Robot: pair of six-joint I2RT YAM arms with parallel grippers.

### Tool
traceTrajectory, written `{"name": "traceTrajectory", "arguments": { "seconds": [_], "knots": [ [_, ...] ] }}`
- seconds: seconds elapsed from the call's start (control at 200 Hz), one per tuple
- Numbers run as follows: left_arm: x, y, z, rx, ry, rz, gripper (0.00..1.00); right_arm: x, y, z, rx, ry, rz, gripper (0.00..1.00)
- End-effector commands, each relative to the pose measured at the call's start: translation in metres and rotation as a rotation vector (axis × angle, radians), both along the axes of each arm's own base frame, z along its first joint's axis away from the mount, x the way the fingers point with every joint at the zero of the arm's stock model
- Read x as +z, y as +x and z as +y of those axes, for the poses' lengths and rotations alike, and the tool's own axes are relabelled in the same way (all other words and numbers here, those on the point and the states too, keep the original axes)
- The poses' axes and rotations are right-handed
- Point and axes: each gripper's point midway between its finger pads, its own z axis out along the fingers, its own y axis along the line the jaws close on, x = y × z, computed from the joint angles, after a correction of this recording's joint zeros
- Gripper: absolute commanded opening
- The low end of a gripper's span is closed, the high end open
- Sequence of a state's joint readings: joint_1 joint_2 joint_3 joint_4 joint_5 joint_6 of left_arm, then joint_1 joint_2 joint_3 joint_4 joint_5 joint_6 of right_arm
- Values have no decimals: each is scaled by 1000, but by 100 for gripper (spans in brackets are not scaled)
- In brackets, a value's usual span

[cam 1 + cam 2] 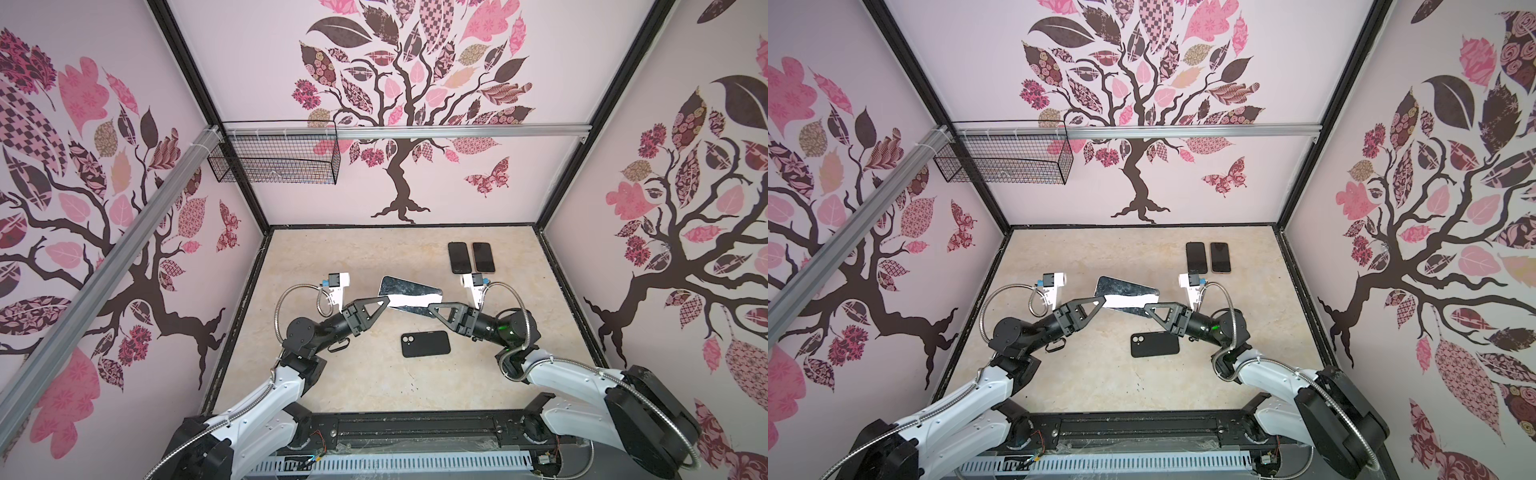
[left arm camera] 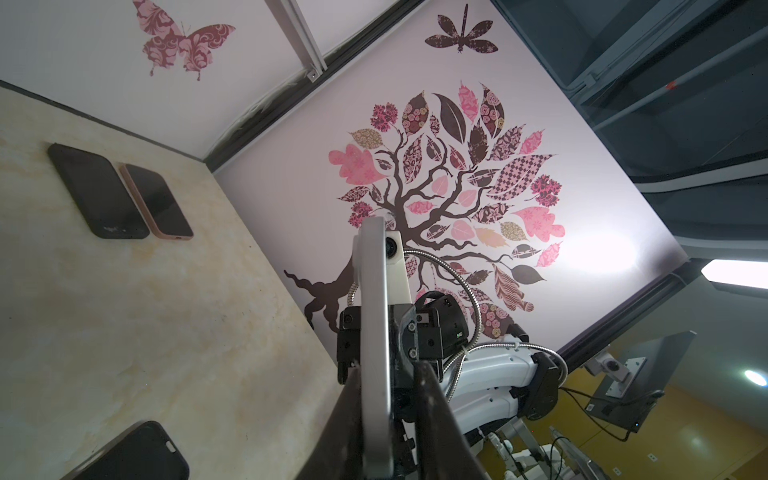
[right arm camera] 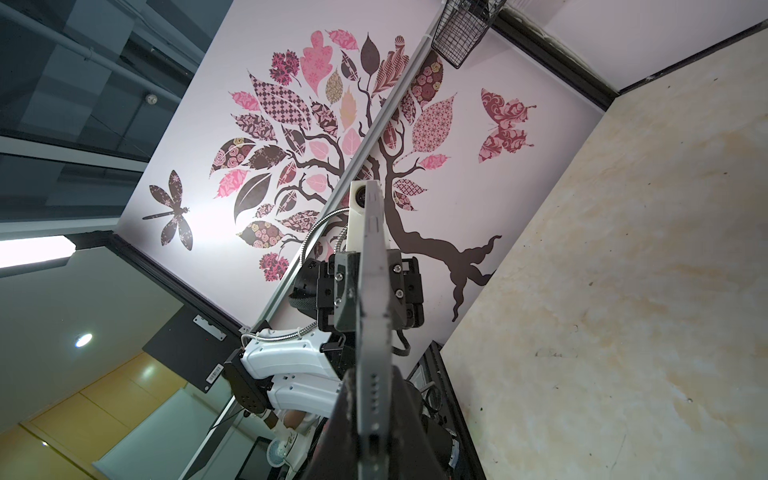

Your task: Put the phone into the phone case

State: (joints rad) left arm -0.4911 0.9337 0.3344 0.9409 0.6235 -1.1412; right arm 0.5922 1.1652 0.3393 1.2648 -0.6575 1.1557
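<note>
Silver phone (image 1: 409,291) up in the air just behind the black phone case (image 1: 425,343), case flat on the table (image 1: 332,374), right pincer (image 1: 430,307) squeezed tight on one end of the phone, left pincer (image 1: 386,300) at the other end with jaws a little apart, dark phone (image 1: 459,257) and pink-edged phone (image 1: 482,256) side by side farther behind the case

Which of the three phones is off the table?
The silver phone, raised in mid-air; the black-edged phone and the pink-edged phone lie flat farther back.
</note>
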Motion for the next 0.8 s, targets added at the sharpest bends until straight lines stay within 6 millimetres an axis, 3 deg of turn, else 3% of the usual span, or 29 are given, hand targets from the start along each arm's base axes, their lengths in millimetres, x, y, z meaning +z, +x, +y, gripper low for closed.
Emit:
{"name": "traceTrajectory", "arguments": {
  "seconds": [0.0,0.175,0.245,0.36,0.505,0.695,0.795],
  "knots": [
    [-10,0,2,26,39,11,45,23,1,-6,-54,10,-73,1],
    [-38,8,12,122,172,78,76,3,17,-10,-176,-213,-72,0],
    [-55,12,21,189,260,123,81,-2,19,-13,-201,-276,-80,0],
    [-80,15,43,312,415,188,84,-9,21,-17,-227,-348,-81,0],
    [-100,19,71,446,575,254,85,-31,28,-26,-267,-466,-55,0],
    [-116,19,72,431,675,305,85,-59,36,-50,-291,-583,22,0],
    [-128,20,66,393,704,345,85,-83,40,-67,-300,-712,104,0]
  ]
}}
